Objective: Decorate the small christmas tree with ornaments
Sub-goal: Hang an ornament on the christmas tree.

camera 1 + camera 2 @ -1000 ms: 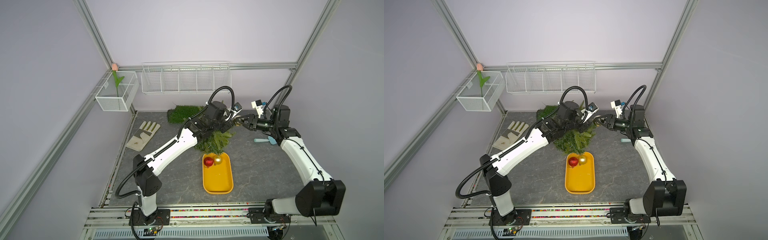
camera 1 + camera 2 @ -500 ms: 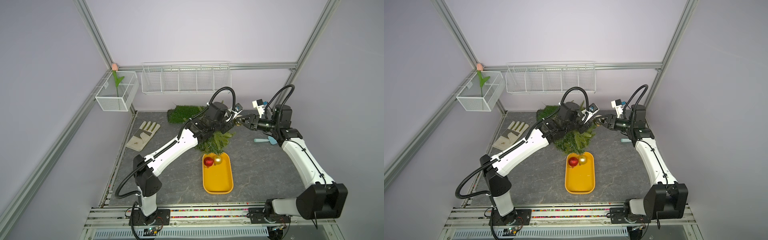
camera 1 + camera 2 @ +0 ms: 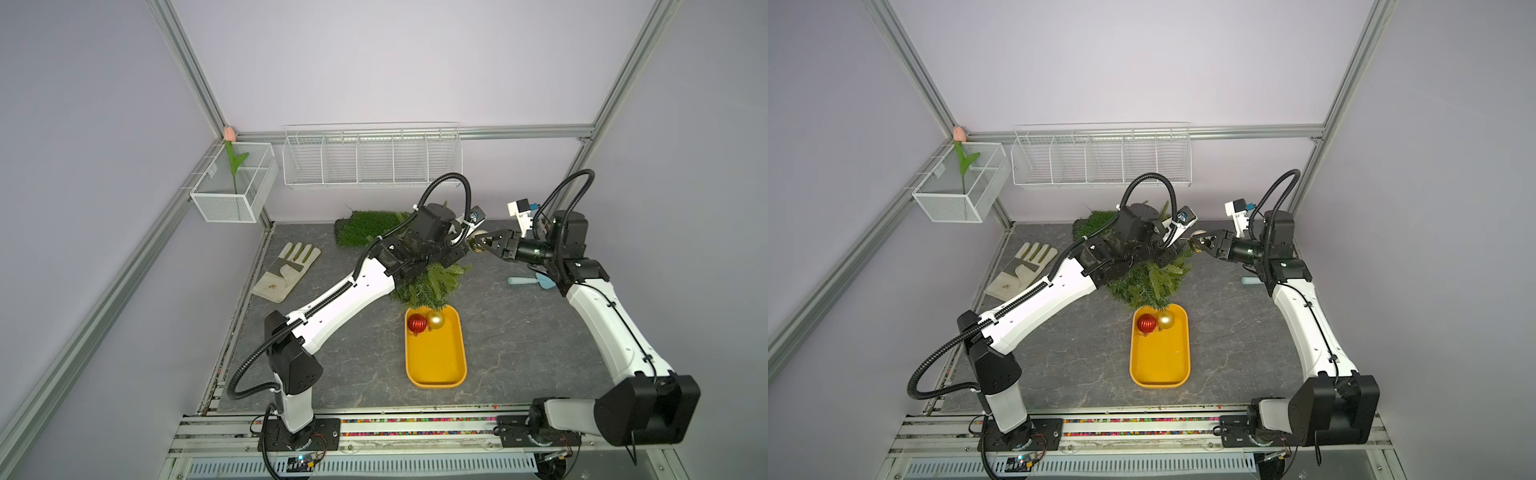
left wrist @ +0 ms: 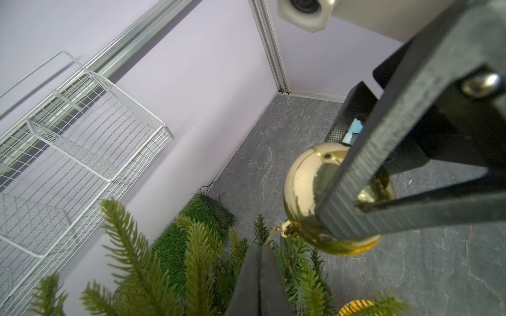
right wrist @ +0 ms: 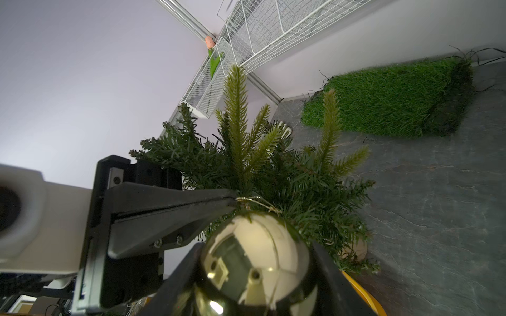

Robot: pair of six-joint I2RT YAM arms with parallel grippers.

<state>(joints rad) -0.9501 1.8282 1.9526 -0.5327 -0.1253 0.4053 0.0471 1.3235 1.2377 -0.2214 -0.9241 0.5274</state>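
Note:
The small christmas tree (image 3: 432, 282) (image 3: 1150, 278) stands mid-table, behind the yellow tray (image 3: 436, 365) (image 3: 1160, 365). A ribbed red ornament (image 3: 417, 323) (image 3: 1146, 323) and a matte gold ornament (image 3: 435, 319) (image 3: 1165, 320) lie at the tray's far end. My right gripper (image 5: 256, 246) (image 3: 482, 243) is clasped around the shiny pale gold ornament (image 5: 254, 260) (image 4: 304, 186), held beside the tree's top. My left gripper (image 4: 260, 247) (image 3: 467, 239) is shut, pinching that ornament's thin gold loop (image 5: 257, 202) among the top branches.
A green turf mat (image 3: 365, 226) lies behind the tree by the back wall. A work glove (image 3: 286, 270) lies at the left and a light blue tool (image 3: 530, 280) at the right. A wire rack (image 3: 370, 160) and a mesh box (image 3: 235, 187) hang on the walls.

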